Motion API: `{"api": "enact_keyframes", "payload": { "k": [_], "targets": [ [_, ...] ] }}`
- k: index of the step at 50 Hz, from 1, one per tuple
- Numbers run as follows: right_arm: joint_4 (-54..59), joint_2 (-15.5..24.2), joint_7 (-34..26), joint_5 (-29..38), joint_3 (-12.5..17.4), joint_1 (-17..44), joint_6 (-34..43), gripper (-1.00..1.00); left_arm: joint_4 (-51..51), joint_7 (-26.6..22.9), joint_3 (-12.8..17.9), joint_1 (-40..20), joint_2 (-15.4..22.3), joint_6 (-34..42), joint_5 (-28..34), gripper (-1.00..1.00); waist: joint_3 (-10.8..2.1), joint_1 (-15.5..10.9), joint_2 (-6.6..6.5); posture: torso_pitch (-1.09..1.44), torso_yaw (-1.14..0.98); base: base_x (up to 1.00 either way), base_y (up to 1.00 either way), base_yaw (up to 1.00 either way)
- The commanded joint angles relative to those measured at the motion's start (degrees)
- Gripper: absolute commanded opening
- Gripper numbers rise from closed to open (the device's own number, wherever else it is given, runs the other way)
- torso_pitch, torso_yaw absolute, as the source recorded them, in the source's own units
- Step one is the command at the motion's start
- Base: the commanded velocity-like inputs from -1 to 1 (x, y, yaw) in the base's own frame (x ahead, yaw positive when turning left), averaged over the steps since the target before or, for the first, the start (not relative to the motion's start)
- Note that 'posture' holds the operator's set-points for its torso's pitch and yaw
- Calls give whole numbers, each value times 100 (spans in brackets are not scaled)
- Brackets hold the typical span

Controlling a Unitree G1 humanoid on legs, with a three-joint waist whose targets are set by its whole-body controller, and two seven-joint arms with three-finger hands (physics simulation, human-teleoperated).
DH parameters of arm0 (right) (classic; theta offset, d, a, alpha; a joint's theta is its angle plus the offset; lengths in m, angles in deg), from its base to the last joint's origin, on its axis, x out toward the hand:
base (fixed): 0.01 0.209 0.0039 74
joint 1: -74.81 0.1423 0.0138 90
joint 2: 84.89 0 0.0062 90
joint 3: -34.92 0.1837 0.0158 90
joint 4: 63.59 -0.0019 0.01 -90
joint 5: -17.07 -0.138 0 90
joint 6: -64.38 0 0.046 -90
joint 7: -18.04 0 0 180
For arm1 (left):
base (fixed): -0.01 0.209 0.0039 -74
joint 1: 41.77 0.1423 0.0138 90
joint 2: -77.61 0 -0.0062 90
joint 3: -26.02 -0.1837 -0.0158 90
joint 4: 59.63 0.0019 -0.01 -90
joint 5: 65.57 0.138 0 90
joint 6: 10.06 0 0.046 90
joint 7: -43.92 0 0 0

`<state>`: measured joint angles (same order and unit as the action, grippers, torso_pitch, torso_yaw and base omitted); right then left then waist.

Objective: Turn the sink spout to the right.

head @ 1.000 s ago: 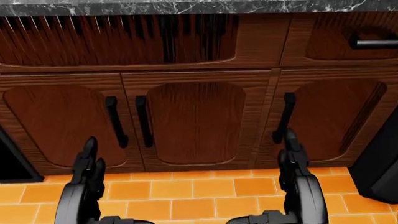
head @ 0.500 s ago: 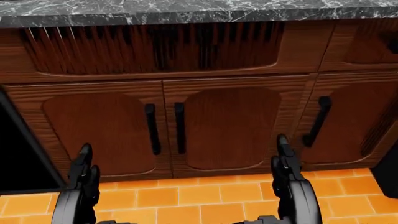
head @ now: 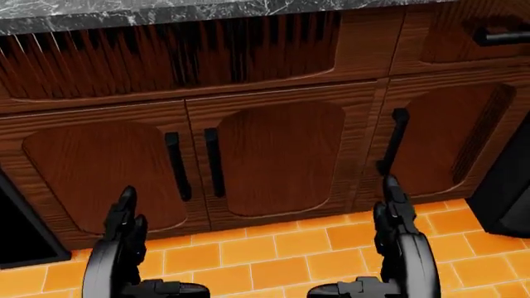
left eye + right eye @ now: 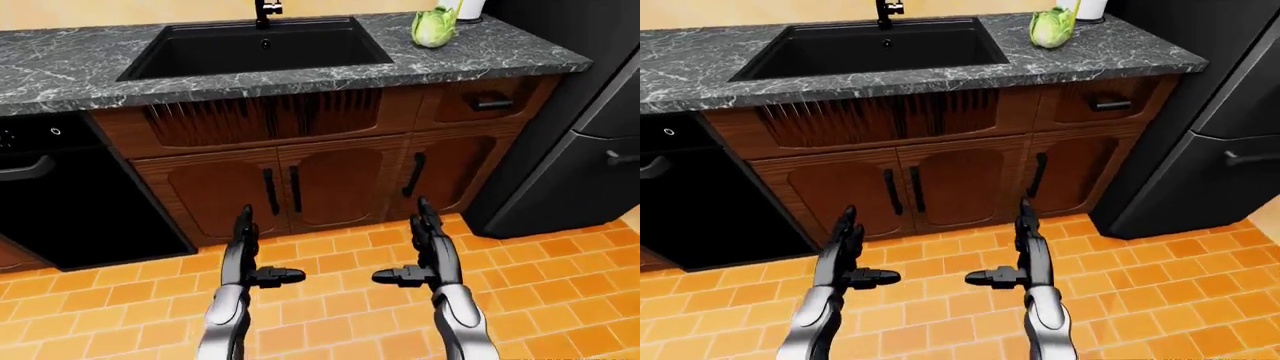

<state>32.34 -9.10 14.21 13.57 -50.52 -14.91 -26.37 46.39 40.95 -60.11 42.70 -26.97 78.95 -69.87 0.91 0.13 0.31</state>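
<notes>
Both hands are hanging empty over the orange tile floor, touching nothing. The left hand is holding its fingers close together and pointing toward the cabinet doors, thumb jutting inward; the right hand is mirroring it, equally narrow. The forearms are running off the bottom edge of the left-eye view. The sink spout is standing at the top of the black sink in the marble surface, its upper part cut off by the frame.
</notes>
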Motion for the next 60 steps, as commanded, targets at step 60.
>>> {"api": "enact_keyframes", "payload": {
  "k": [60],
  "targets": [
    [2079, 2384, -526, -770, 665, 6076, 3816, 100, 1942, 752, 617, -5315, 1970, 2524, -219, 100, -174, -16, -47, 0, 0, 0, 0, 11]
  ]
}}
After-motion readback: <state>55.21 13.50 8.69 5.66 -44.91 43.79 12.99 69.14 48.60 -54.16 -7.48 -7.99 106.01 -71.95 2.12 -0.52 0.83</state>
